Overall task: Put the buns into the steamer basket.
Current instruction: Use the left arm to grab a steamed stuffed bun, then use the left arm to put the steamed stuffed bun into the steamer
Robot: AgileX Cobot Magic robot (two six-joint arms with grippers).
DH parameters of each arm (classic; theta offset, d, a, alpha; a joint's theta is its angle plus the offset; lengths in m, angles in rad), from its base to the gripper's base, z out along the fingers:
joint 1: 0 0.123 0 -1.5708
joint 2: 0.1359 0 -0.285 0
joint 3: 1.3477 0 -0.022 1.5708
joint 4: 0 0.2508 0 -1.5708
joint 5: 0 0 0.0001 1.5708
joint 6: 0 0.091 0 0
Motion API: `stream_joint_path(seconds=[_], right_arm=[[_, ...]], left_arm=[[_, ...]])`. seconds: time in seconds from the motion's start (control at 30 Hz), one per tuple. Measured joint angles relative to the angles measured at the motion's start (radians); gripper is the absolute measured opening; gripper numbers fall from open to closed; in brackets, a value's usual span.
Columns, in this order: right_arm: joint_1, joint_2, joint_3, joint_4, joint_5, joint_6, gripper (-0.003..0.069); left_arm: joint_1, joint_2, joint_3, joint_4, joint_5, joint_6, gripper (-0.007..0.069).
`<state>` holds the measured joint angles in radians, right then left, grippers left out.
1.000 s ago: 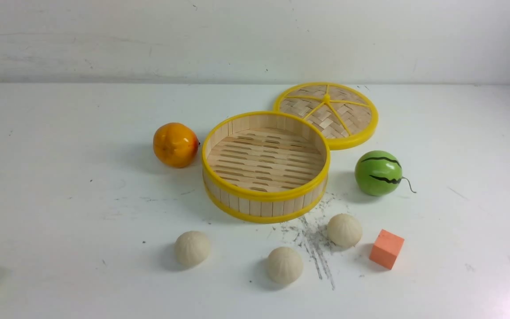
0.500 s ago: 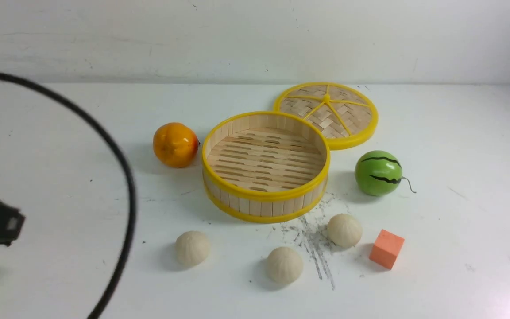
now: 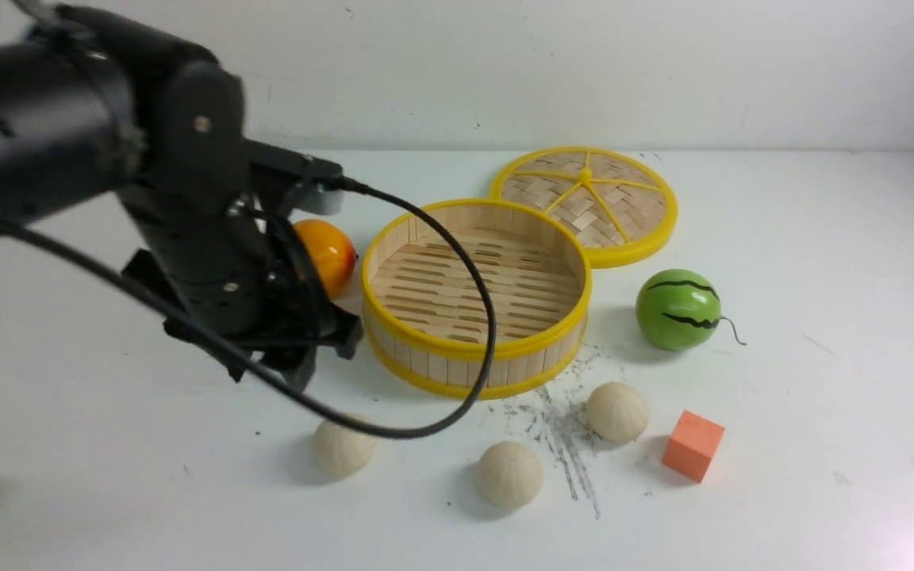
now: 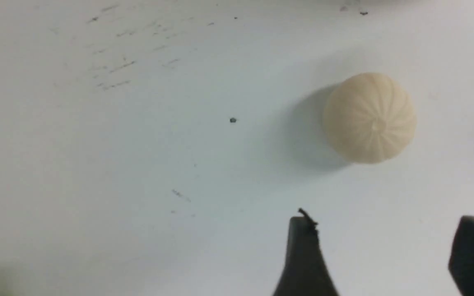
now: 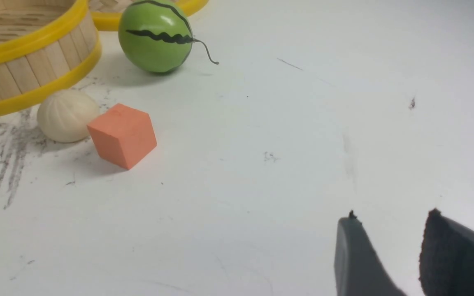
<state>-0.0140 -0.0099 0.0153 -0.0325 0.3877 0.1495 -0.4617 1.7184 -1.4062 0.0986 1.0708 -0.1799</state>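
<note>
While front view shows only left arm bulk and cable looping across basket, left wrist view shows left pincer spread wide, empty, above tabletop near left bun. Right pincer seen only in right wrist view: part open, empty, well apart from cube. Middle bun, right bun on tabletop too, near side of basket, outside it. Right bun just beside cube. Open room right of watermelon ball. Basket: round, bamboo slats, yellow rims. Buns: cream, pleated.

The buns lie on the table before the steamer basket.
</note>
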Motion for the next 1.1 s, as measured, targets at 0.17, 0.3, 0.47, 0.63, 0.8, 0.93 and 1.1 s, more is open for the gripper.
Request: stream_joint_path(seconds=[0.17, 0.3, 0.47, 0.63, 0.8, 0.93, 1.1], right_arm=[[0.000, 0.000, 0.000, 0.000, 0.000, 0.000, 0.0239], [0.000, 0.000, 0.000, 0.000, 0.000, 0.000, 0.0239], [0.000, 0.000, 0.000, 0.000, 0.000, 0.000, 0.0239], [0.000, 0.000, 0.000, 0.000, 0.000, 0.000, 0.0239], [0.000, 0.000, 0.000, 0.000, 0.000, 0.000, 0.0239], [0.000, 0.000, 0.000, 0.000, 0.000, 0.000, 0.0239], [0.000, 0.000, 0.000, 0.000, 0.000, 0.000, 0.0239]], left_arm=[[0.000, 0.174, -0.060, -0.002, -0.036, -0.021, 0.0554], [0.000, 0.248, -0.064, -0.031, -0.078, -0.024, 0.0542], [0.000, 0.296, -0.069, -0.082, -0.101, -0.024, 0.0396], [0.000, 0.298, -0.114, -0.084, -0.075, -0.024, 0.0115], [0.000, 0.297, -0.314, -0.064, 0.025, -0.005, 0.0000], [0.000, 0.297, -0.489, -0.061, 0.057, -0.002, -0.0001], [0.000, 0.347, -0.706, -0.055, 0.049, -0.002, -0.0001]])
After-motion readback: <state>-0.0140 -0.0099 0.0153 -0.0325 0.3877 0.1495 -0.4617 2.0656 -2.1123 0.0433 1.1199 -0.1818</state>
